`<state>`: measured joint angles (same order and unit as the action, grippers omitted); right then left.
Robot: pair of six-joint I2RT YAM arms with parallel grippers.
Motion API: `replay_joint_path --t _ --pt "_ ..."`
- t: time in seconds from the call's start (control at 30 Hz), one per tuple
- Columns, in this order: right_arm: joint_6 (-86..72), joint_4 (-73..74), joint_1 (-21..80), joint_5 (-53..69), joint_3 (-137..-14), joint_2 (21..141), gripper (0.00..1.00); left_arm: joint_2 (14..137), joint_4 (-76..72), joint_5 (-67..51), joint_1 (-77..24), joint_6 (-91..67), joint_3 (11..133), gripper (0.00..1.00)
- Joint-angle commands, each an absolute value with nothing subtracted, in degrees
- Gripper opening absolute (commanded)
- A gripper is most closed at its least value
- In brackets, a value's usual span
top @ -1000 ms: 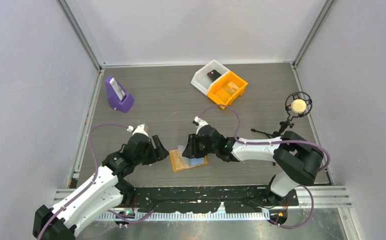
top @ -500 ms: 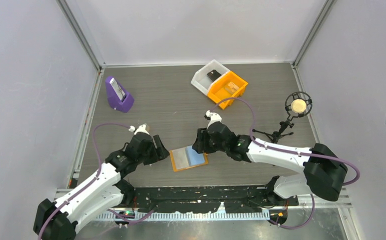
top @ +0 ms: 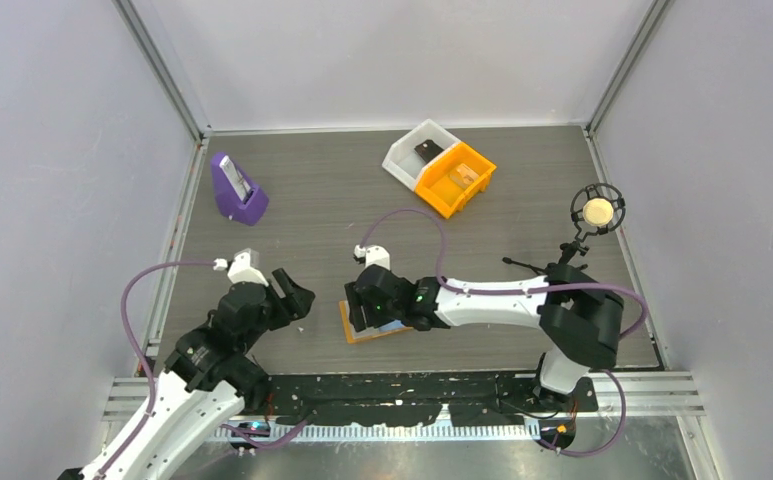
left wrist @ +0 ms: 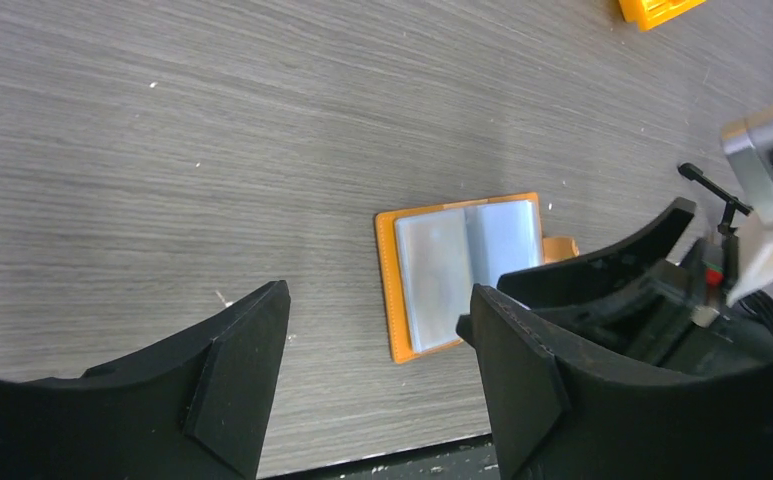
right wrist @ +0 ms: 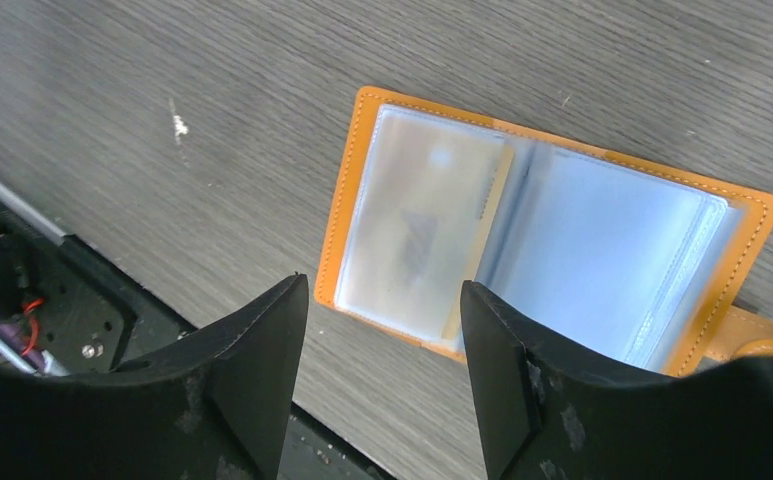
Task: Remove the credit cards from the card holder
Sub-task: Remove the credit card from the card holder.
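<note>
Card holder (top: 353,327) is lying open flat on the table (top: 312,215) near the front edge, orange cover down, pale blue sleeves facing up. Right gripper (top: 364,306) is hanging directly over it and covering most of it from above. In the right wrist view the card holder (right wrist: 562,230) is showing between the spread fingers (right wrist: 262,350), which are gripping nothing. A tan card edge (right wrist: 483,235) is sitting in the left sleeve, and the snap tab (right wrist: 754,337) is sticking out at the right. Left gripper (top: 296,301) is sitting just to the left of the holder, apart from it, with its jaws also wide and empty. In its wrist view the holder (left wrist: 462,270) is lying ahead between the fingers (left wrist: 247,350). Far back, a white bin (top: 414,152) and an orange bin (top: 458,176) are sitting side by side. A purple stand (top: 237,192) is standing at the back left and a microphone (top: 596,211) at the right, all well apart from the holder.
</note>
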<state>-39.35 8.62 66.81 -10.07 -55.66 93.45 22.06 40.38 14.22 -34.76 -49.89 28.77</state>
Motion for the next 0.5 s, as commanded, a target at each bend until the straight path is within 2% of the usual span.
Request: replay_joint_path --t 0.0,0.2,0.33,0.4,0.43,0.47 --pt "-39.6 11.0 68.1 -15.1 -60.1 96.8 0.66 19.0 44.4 16.2 -34.7 -49.2 29.8 0.70" --pt "-38.8 12.6 69.5 -17.1 -62.8 101.9 0.71 17.6 45.3 15.4 -34.7 -50.2 28.3 0.70" --pt "-37.9 16.4 70.0 -20.9 -65.3 105.1 0.69 17.8 44.9 14.1 -34.7 -51.2 28.0 0.70" --pt "-37.5 16.6 70.0 -21.3 -65.5 105.5 0.61 17.9 44.8 13.1 -34.7 -51.6 27.9 0.69" --pt "-37.4 16.6 70.0 -21.3 -65.6 105.4 0.52 17.9 44.8 12.9 -34.7 -51.8 27.9 0.69" --pt "-37.3 16.2 70.0 -21.1 -65.5 105.2 0.48 17.9 44.8 12.9 -34.7 -52.1 27.8 0.69"
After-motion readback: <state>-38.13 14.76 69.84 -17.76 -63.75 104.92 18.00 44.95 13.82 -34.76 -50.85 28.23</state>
